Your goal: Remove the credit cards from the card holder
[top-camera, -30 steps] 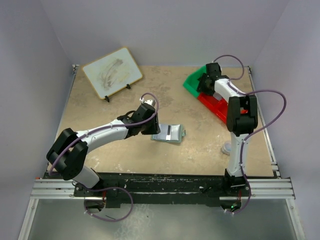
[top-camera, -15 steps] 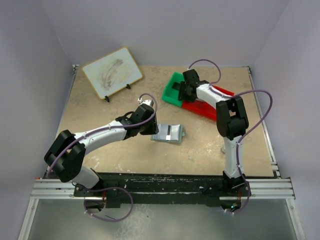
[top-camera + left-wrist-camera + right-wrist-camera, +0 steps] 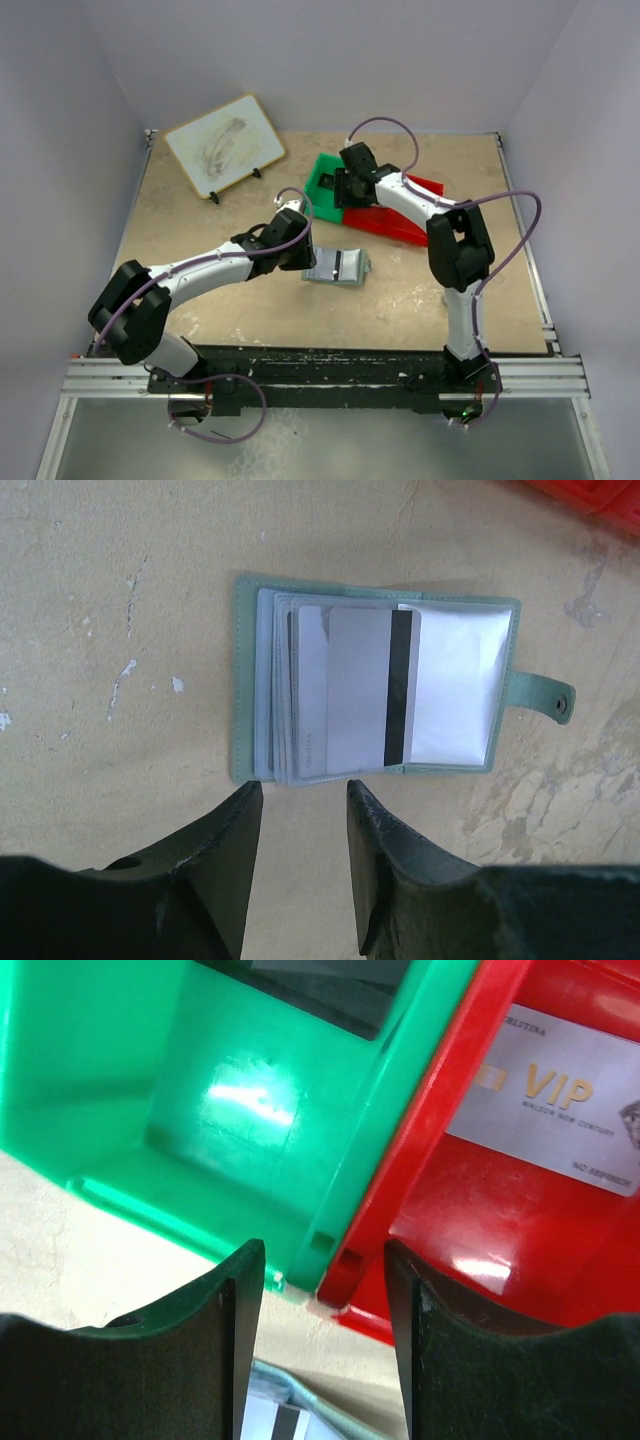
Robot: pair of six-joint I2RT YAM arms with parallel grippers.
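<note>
- Card holder point(image 3: 455, 700) open on counter point(image 3: 120, 760), striped card point(image 3: 365, 695) topmost.
- Left claw point(image 3: 302, 795) released, just beside card holder's edge.
- Right claw point(image 3: 325, 1260) released above touching green bin point(image 3: 150, 1060) and red bin point(image 3: 520, 1230).

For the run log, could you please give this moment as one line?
holder open, cards inside | left gripper open beside holder | right gripper open above green bin, red bin | VIP card in red bin
</note>
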